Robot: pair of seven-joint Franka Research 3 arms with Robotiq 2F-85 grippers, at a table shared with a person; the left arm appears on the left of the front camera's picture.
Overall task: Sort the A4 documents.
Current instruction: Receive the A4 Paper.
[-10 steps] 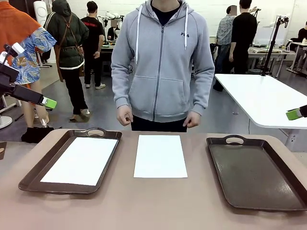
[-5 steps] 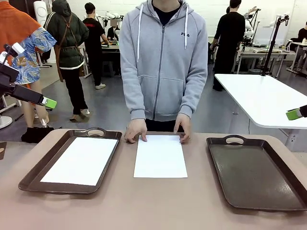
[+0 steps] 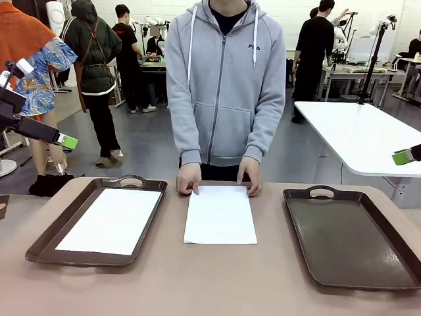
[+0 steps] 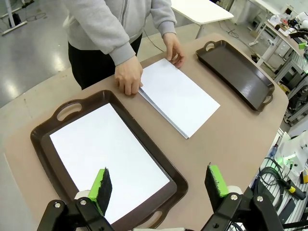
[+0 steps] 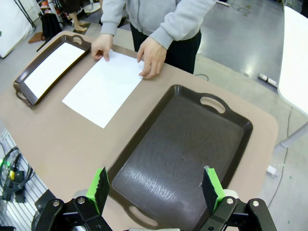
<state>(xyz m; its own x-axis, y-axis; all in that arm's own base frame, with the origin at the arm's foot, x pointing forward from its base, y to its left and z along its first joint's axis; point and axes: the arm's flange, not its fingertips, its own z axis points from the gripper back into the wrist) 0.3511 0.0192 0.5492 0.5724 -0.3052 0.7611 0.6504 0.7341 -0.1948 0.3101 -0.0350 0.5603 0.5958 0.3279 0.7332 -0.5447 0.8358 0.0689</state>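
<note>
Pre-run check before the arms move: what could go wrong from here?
1. The person's hands rest on the middle paper stack's far edge; a reach now could hit them.
2. The stack lies flat on the table, several sheets deep; a pinch might take extras or crease them.

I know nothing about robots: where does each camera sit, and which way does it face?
Front view: fixed between the arms, facing the person across the table; the left gripper and right gripper tips peek in at the sides.
Left wrist view: on the left arm, looking down at the tray holding a white sheet; its open jaws show below.
Right wrist view: on the right arm, above the empty tray; open jaws likewise.
Shared: both wrist views catch the paper stack and the person's hands on it.
</note>
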